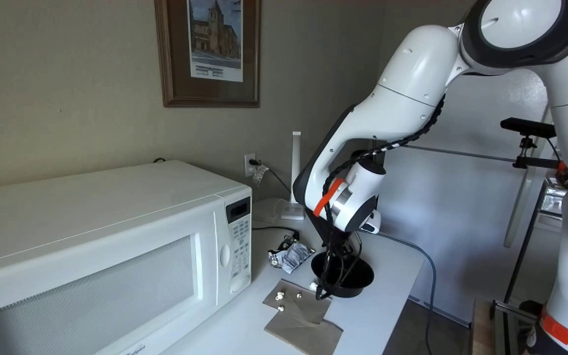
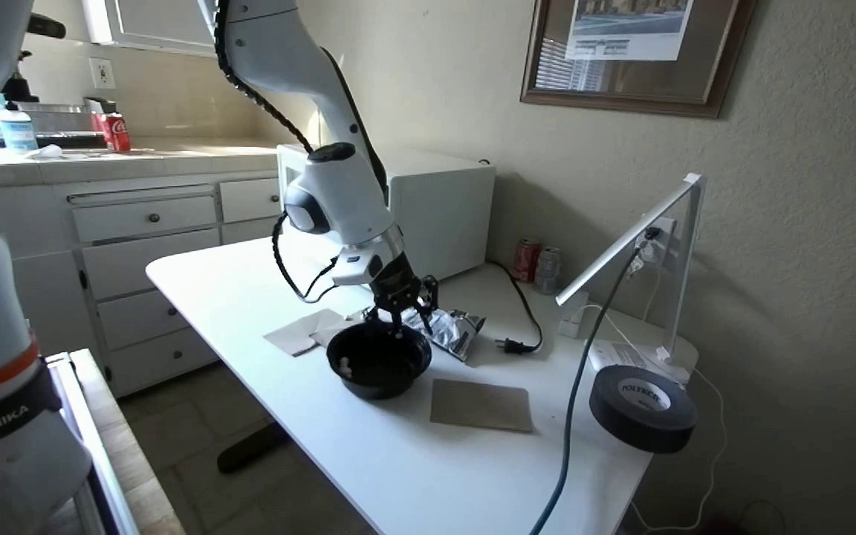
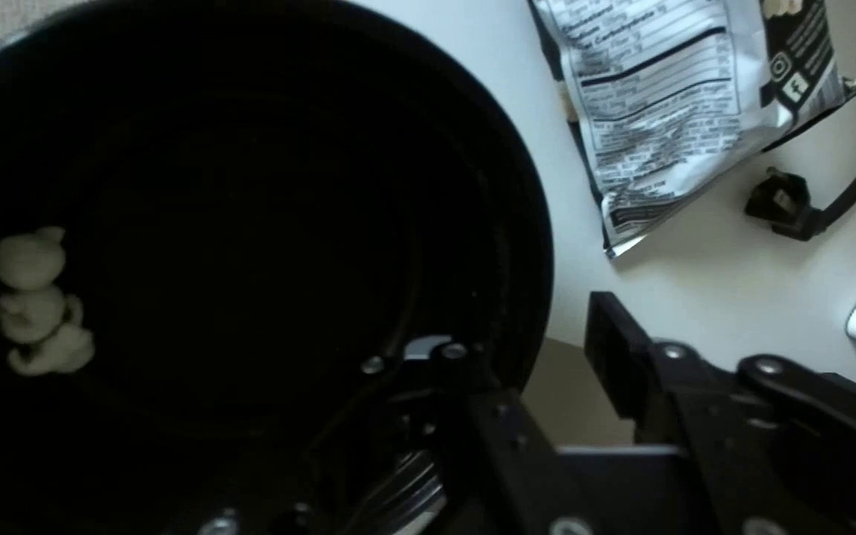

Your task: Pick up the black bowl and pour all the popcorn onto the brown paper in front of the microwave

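Observation:
The black bowl (image 1: 358, 286) stands upright on the white table, also seen in an exterior view (image 2: 376, 379). The wrist view shows a few popcorn pieces (image 3: 41, 305) inside the bowl (image 3: 250, 223). My gripper (image 2: 412, 327) is open at the bowl's edge. In the wrist view its fingers (image 3: 542, 342) lie either side of the rim, with a gap around it. Brown paper (image 1: 308, 333) lies flat in overlapping sheets near the white microwave (image 1: 116, 281), with several popcorn pieces (image 1: 280, 296) on it.
A silver snack bag (image 2: 454, 331) lies beside the bowl, with a black plug (image 2: 517, 347) near it. Another brown paper (image 2: 480, 405) lies on the bowl's far side from the microwave. A cable (image 2: 573, 423), tape roll (image 2: 643, 409) and white lamp (image 2: 621, 238) stand at the table's end.

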